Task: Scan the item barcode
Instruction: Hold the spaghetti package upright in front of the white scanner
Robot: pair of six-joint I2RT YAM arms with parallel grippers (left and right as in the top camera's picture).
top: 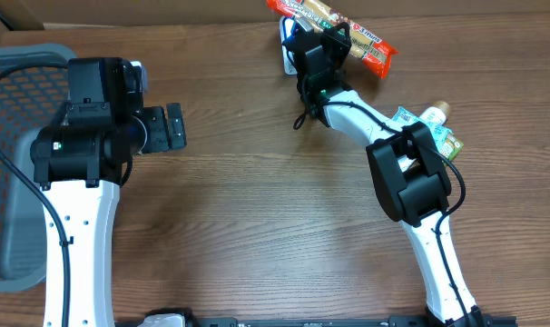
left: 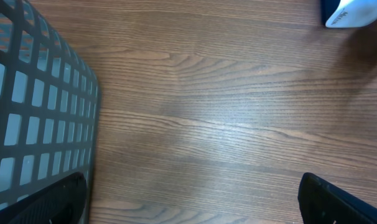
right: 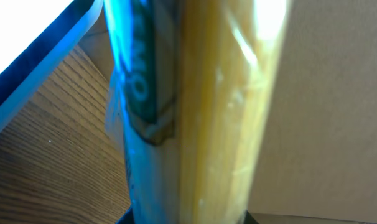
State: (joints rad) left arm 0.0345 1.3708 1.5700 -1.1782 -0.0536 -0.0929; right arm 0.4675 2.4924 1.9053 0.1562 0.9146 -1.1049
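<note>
Right gripper [top: 319, 56] is closed narrowly on the packet [top: 370, 47], a long orange-ended spaghetti pack, held at the far edge of the bench [top: 257, 209]. The right wrist view shows the packet [right: 219, 112] filling the frame between the fingers. It stands lengthwise, apparently so that a printed face can turn toward a reader.

Just beside it lies a blue-and-white device [top: 288, 38], probably the scanner. Its pale edge [right: 33, 50] shows at the upper left of the wrist view. Holding the packet this near suggests the barcode is being lined up with it, though no barcode can be made out.

Left gripper [top: 177, 127] hangs wide and empty over bare wood, well apart from the packet. It sits near the grey basket [top: 12, 82], likely where scanned goods go. More items [top: 434, 127] wait by the right arm's elbow.
</note>
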